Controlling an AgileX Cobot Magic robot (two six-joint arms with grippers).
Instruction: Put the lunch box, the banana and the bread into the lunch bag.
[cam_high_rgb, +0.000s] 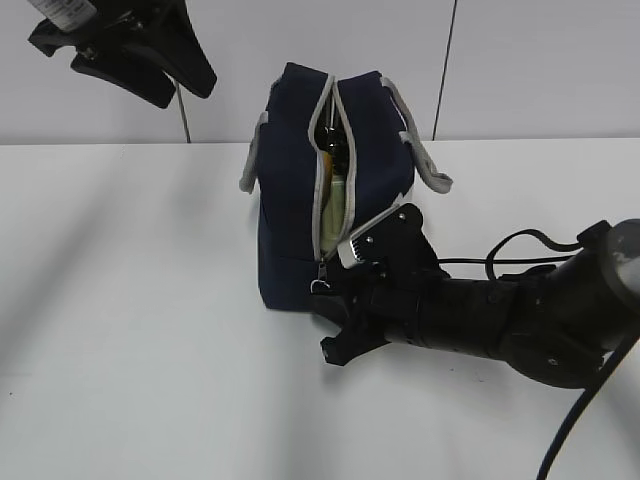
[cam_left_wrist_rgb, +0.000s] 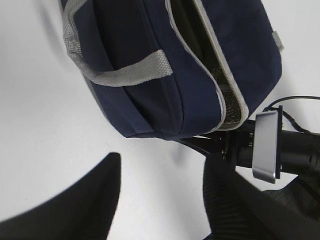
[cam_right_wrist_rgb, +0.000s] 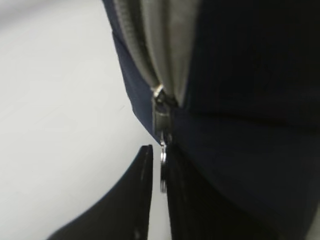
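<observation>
The navy lunch bag (cam_high_rgb: 290, 200) stands on the white table with its top zipper open. It also shows in the left wrist view (cam_left_wrist_rgb: 150, 40) and the right wrist view (cam_right_wrist_rgb: 250, 100). A pale green edge, the lunch box (cam_high_rgb: 336, 200), shows inside the opening. I cannot make out the banana or the bread. My right gripper (cam_high_rgb: 331, 320) is at the bag's near end. Its jaws (cam_right_wrist_rgb: 160, 152) stand narrowly apart around the zipper's ring pull (cam_right_wrist_rgb: 163, 172), which rests against the right finger. My left gripper (cam_high_rgb: 175, 90) is raised at the back left, open and empty (cam_left_wrist_rgb: 165, 160).
Grey handles (cam_high_rgb: 430, 165) hang off both sides of the bag. The right arm (cam_high_rgb: 500, 320) lies low across the table's right front, with a cable (cam_high_rgb: 520, 250) behind it. A white wall stands behind the table.
</observation>
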